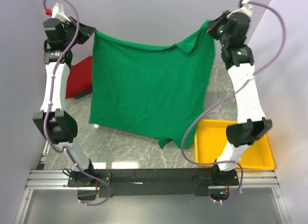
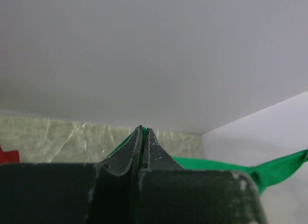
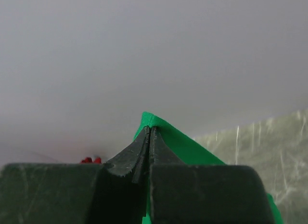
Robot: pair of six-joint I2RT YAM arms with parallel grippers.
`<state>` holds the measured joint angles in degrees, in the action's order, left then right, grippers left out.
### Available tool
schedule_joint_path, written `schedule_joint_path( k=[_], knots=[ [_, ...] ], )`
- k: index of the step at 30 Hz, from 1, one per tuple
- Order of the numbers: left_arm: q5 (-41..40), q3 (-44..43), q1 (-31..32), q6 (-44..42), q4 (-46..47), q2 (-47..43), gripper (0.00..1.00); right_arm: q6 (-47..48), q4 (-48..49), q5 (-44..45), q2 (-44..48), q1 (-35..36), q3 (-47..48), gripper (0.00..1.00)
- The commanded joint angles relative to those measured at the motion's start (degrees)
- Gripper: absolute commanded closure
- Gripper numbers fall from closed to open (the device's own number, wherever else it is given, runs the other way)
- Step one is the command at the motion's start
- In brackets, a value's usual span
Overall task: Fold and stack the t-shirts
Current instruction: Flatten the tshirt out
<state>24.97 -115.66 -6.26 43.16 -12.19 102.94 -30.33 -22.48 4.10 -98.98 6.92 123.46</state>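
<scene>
My left gripper [image 1: 91, 32] is squeezed tight on the top corner of the green shirt [image 1: 149, 84]; in the left wrist view a thin bit of green cloth sits between the two dark fingers [image 2: 132, 151], which are pressed together. My right gripper [image 1: 211, 30] is pinching the other top corner the same way; in the right wrist view the green cloth pokes up past its tips.

Both grippers are up high and far apart; the green shirt hangs between them like a sheet, sagging a little in the middle of its top edge. A small flap of the cloth folds over just beside the right gripper. The bottom of the shirt hangs down over the grey table [image 1: 125, 147], and I cannot tell if it touches it.

The red shirt [image 1: 79, 77] lies on the table below the left gripper, partly hidden behind the green shirt's edge. The yellow tray [image 1: 217, 149] sits far below the right gripper, close to that arm's base, just beside the hanging shirt's lower corner.

The shirt's small tag is too hidden for me to see or read.
</scene>
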Motion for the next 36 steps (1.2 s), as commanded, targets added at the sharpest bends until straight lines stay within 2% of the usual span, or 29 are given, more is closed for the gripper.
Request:
schedule_joint_path(
  k=[1,7,11,15,22,27,31,36],
  knots=[
    [1.5,-6.2,0.1,-0.5,3.3,-0.7,0.99,-2.9,0.9,-3.4,-0.7,0.7,6.5,1.00],
    [1.3,-4.9,-0.7,-1.6,2.9,-1.9,0.99,-1.8,0.1,-2.5,-2.7,2.7,10.1,1.00],
    [1.7,0.3,-2.3,0.3,3.3,-6.7,0.99,-0.9,-0.6,-1.2,-0.2,5.1,8.8,1.00],
    [1.8,5.5,-4.5,2.0,3.5,-13.5,0.99,1.7,0.3,3.6,5.4,9.6,4.2,1.00],
    [-1.8,4.0,-4.8,-2.1,-2.9,-24.0,0.99,6.8,1.8,15.4,17.2,20.1,-0.3,1.00],
    [-10.0,-2.8,0.5,-11.4,-10.2,-27.9,0.99,10.0,6.4,21.6,24.7,26.8,-3.4,1.00],
    [-17.4,-8.3,5.9,-17.5,-13.7,-30.6,0.99,10.8,6.5,23.8,26.9,29.9,-1.7,1.00],
    [-23.9,-8.9,10.4,-21.4,-15.1,-34.3,0.99,10.6,6.2,24.2,28.0,33.9,1.3,1.00]
  ],
)
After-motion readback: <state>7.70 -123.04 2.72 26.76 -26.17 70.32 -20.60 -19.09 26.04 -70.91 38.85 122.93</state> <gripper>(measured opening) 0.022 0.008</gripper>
